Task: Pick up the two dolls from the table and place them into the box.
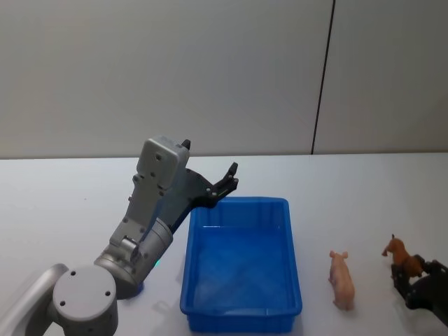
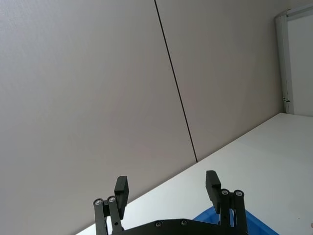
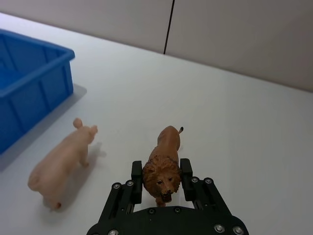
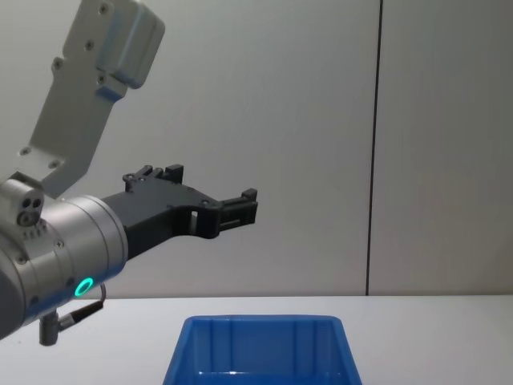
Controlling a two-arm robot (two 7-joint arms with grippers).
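Looked forward and down from the head, well back, over the flat white tabletop (image 1: 364,182) and the whole bright blue ribbed plastic bin (image 1: 241,308). From the chest, faced level at the grey panelled wall (image 4: 449,120), catching the bin's top low down. On the left wrist, tilted up past the black left gripper (image 2: 166,177) toward that wall. On the right wrist, sat low and close, sharing with the head view the bin, pale pink plastic pig (image 3: 61,164) and brown maned toy lion (image 3: 164,156).

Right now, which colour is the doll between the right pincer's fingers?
The lion is orange-brown; the right wrist view shows it best.
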